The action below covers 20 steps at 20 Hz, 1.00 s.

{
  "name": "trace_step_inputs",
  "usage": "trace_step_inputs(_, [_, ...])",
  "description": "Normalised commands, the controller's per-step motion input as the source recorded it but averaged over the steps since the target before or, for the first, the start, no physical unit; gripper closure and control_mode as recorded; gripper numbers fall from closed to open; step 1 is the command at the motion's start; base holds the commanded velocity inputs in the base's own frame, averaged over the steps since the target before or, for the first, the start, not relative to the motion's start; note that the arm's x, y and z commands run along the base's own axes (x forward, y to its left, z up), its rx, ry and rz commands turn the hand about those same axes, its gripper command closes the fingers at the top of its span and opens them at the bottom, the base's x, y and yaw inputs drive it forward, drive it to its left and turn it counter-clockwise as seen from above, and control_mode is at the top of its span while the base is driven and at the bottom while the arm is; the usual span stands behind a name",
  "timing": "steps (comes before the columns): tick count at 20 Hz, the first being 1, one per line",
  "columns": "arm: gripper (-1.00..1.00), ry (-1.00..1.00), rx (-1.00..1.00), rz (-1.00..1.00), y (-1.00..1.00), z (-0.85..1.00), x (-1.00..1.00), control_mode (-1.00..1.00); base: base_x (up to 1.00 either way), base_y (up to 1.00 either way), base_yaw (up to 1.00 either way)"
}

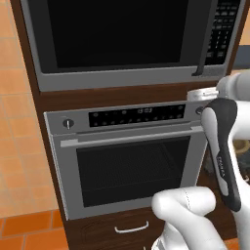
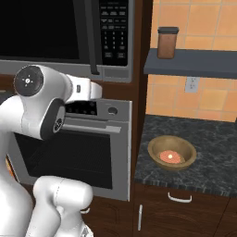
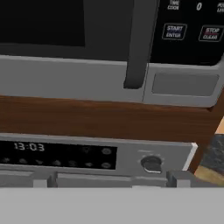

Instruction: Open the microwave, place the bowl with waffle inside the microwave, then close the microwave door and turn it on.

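Observation:
The microwave (image 1: 122,44) is built in above the oven, and the microwave door (image 2: 41,28) is shut. Its slim black handle (image 3: 138,43) runs down beside the keypad (image 2: 113,32). My gripper (image 2: 97,90) hovers just below the handle's lower end, in front of the wooden strip between microwave and oven; it is open and holds nothing. In the left base view the gripper (image 1: 197,94) sits under the microwave's lower right corner. The tan bowl (image 2: 171,152) stands on the dark counter to the right, with the reddish-orange waffle (image 2: 170,156) inside it.
The silver oven (image 1: 127,156) with its bar handle and knob (image 3: 152,164) sits right below my hand. A brown jar (image 2: 167,42) stands on the dark shelf (image 2: 194,62) above the counter (image 2: 208,139). A drawer lies under the oven.

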Motion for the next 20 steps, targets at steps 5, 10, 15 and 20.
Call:
trace_step_inputs(5, [-1.00,-0.07,0.11,-0.12,-0.12,0.63,0.06,-1.00,0.00,0.00,0.00])
trace_step_inputs(10, [-1.00,0.00,0.03,-0.01,-0.07,0.24,0.10,-1.00,0.00,0.00,0.00])
trace_step_inputs(15, [-1.00,0.00,0.00,0.05,0.00,0.17,0.24,-1.00,0.00,0.00,0.00])
trace_step_inputs(20, [-1.00,0.03,0.00,0.02,-0.14,0.24,0.43,-1.00,0.00,0.00,0.00])
